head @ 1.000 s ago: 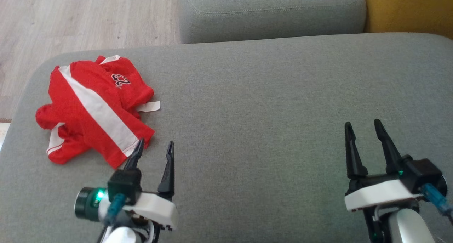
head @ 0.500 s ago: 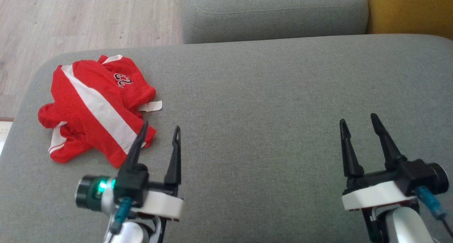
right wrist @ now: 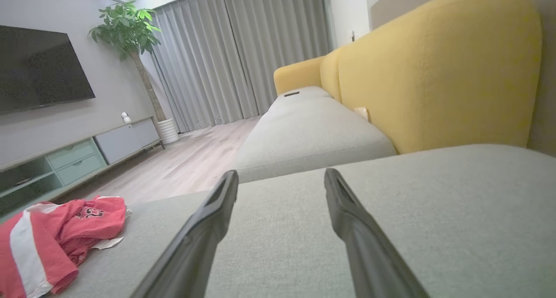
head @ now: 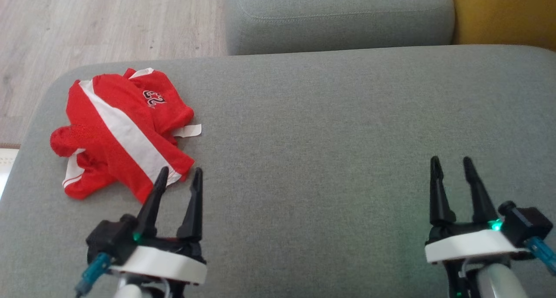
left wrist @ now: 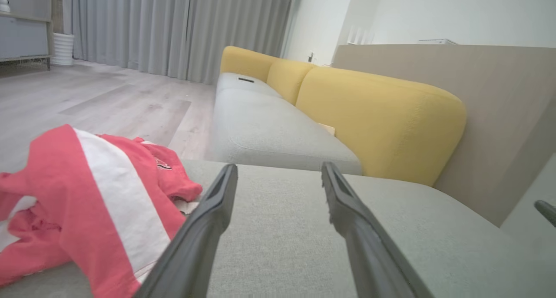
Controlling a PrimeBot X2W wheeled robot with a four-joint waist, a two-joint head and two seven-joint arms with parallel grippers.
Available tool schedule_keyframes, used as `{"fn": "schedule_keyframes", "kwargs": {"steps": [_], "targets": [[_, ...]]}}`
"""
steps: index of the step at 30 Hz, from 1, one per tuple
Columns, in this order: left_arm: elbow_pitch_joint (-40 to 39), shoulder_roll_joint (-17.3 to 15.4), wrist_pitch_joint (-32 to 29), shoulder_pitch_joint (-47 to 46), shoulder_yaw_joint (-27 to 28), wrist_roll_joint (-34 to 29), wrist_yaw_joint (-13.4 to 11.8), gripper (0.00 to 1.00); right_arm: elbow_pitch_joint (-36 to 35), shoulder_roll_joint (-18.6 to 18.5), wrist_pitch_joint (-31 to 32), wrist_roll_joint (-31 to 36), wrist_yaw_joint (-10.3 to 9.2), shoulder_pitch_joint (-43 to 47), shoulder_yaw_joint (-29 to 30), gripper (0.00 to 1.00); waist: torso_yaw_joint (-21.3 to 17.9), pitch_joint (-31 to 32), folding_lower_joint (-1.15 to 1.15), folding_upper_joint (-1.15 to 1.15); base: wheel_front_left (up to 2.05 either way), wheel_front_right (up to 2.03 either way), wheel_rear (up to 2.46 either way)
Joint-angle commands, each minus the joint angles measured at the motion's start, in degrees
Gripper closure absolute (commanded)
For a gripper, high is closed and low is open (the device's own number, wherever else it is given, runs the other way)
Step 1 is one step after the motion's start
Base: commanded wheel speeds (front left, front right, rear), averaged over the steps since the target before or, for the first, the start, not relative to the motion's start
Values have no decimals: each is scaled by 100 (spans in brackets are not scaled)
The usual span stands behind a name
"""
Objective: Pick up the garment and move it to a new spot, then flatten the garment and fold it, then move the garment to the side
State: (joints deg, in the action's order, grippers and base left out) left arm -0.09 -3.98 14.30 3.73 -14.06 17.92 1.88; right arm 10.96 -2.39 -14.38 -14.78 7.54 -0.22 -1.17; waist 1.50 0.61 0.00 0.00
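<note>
So, honestly, barely started here. The garment (head: 121, 133), a red shirt with a white stripe and a number on it, sits crumpled in a heap at the far left end of the grey sofa cushion (head: 330, 128), close to the rounded edge with the wood floor (head: 108, 20) beyond it. A little white tag (head: 190, 130) pokes out on its right side. It's not lifted, not flattened, not folded, so I'd say every step is left to do: pick up, relocate, smooth out, fold, shove aside.

My left gripper (head: 181, 171) hangs just beside the shirt's near corner, fingers spread fairly wide with nothing between them. From my head camera one finger overlaps the hem, but I can't tell if it touches. My right gripper (head: 451, 161) is well apart from it, over bare cushion on the right, also parted and empty. The open stretch in the middle looks like a fair new spot.
</note>
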Motion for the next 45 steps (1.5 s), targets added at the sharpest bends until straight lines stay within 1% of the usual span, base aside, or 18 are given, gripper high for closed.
{"fn": "schedule_keyframes", "kwargs": {"steps": [1, 3, 4, 14, 20, 23, 38, 45], "targets": [[-73, 55, 70, -168, 340, -24, 144, 0, -71, -49, -62, -219, -5, -90, -179, 0, -4, 6, 0, 0, 0, 0, 0], [125, 98, 70, -168, 513, -50, 307, 0, 87, -49, -62, -364, -5, -127, -259, 0, -19, 11, 0, 0, 0, 0, 0], [164, 103, 70, -175, 544, -52, 337, 0, 135, -49, -62, -421, -5, -138, -274, 0, -25, 12, 0, 0, 0, 0, 0], [253, 109, 70, -251, 542, 145, 377, 0, 227, -49, -62, -496, -5, -200, -309, 0, -19, 5, 0, 0, 0, 0, 0], [303, 110, 70, -283, 608, 201, 322, 0, 284, -49, -62, -525, -5, -209, -425, 0, 163, 27, 0, 0, 0, 0, 0], [341, 110, 70, -279, 672, 191, 240, 0, 323, -49, -62, -537, -5, -211, -518, 0, 322, 49, 0, 0, 0, 0, 0], [344, 110, 70, -178, 999, -23, 207, 0, 402, -49, -62, -724, -5, -116, -947, 0, 1390, 246, 0, 0, 0, 0, 0], [468, 110, 70, -145, 1174, -97, 127, 0, 431, -49, -62, -735, -5, -17, -1218, 0, 1860, 316, 0, 0, 0, 0, 0]]}}
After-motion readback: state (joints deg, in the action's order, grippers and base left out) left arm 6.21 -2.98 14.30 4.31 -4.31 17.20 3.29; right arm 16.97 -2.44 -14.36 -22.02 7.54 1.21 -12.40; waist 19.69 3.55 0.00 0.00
